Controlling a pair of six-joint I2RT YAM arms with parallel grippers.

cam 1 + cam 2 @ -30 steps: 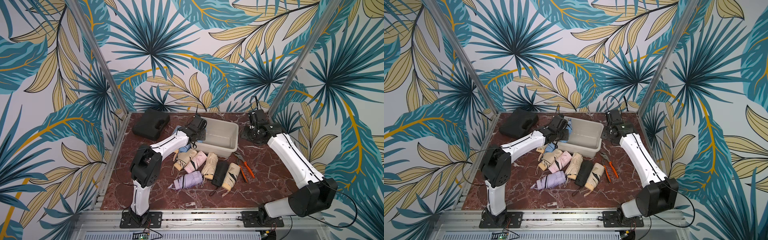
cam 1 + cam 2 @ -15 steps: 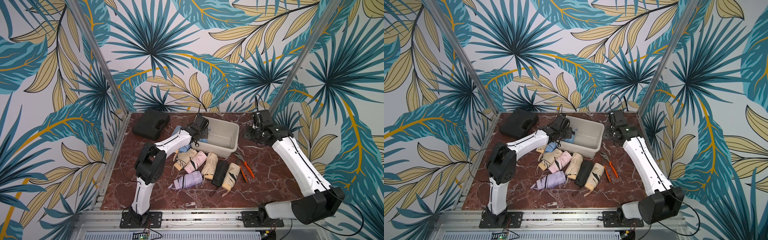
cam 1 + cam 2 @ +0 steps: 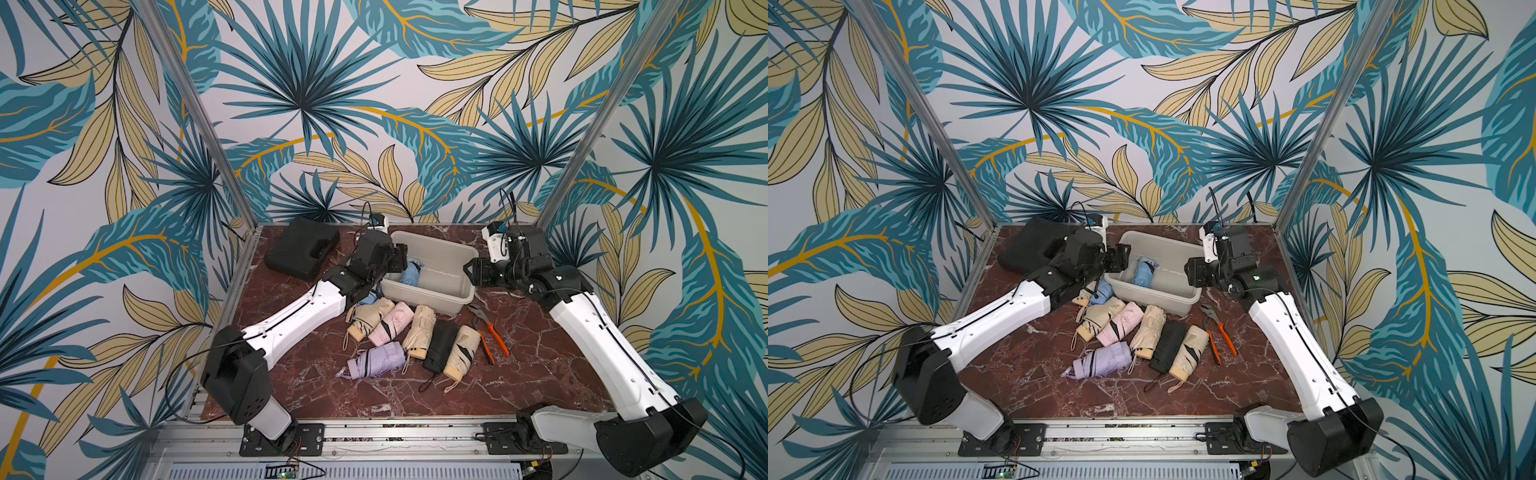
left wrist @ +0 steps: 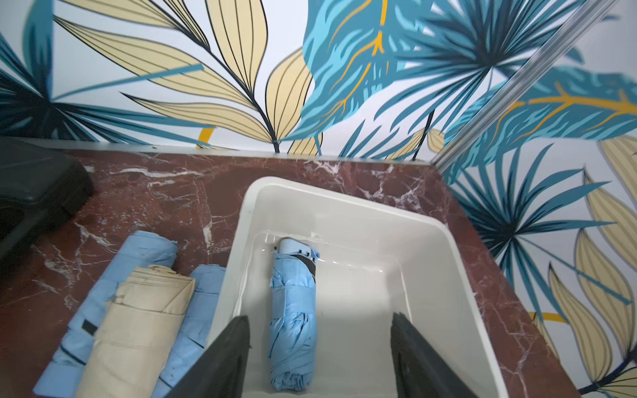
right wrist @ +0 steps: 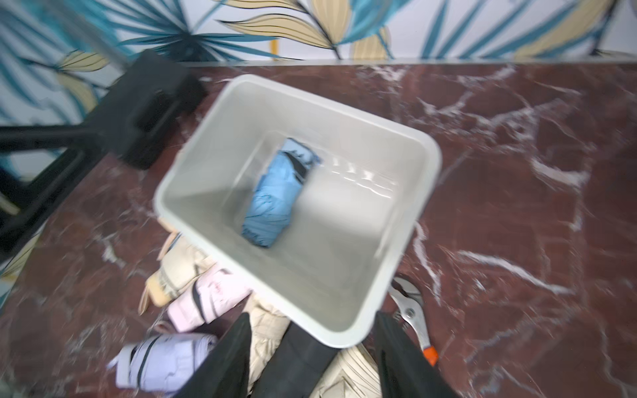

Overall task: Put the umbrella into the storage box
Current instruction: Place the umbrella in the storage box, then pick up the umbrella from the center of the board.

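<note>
Now | folded blue umbrella (image 4: 293,310) in storage box (image 4: 344,206) | left tool (image 4: 320,317) wide | right tool (image 5: 312,314) seemingly wide

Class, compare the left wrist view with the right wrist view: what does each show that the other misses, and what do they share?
Only the left wrist view: a loose blue umbrella on the table beside the storage box. Only the right wrist view: the pliers, a pink umbrella and a lilac umbrella. Both: the storage box with the boxed blue umbrella lying inside it.
</note>
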